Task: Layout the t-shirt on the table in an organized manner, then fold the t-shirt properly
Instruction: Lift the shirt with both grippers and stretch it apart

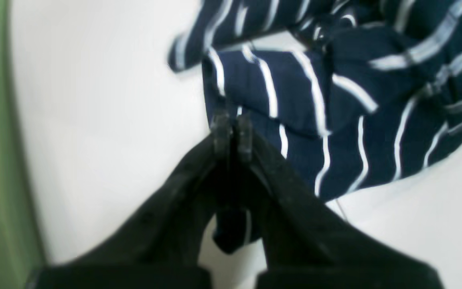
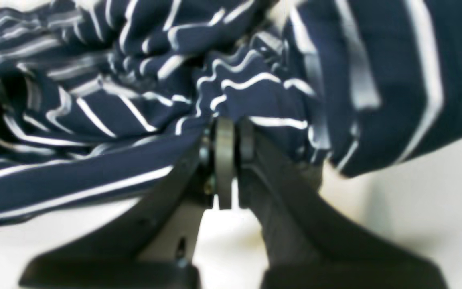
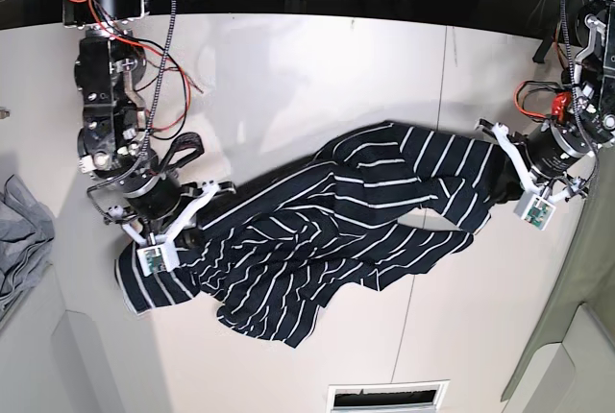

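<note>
Left claw (image 1: 233, 134) and right claw (image 2: 229, 138) clamped on one t-shirt (image 3: 327, 240), one table (image 3: 288, 77)

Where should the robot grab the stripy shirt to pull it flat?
Probably at its two far ends, one arm from each side. The t-shirt lies bunched in a long band across the table. The left gripper and right gripper are already shut on fabric at opposite ends, so pulling apart should spread it.

Blurred in both wrist views: t-shirt (image 1: 335, 104) stripes smeared toward 1 o'clock. Cut off at 9 o'clock in base view: grey cloth (image 3: 17, 230). Fingertip contact hidden under fabric.
</note>
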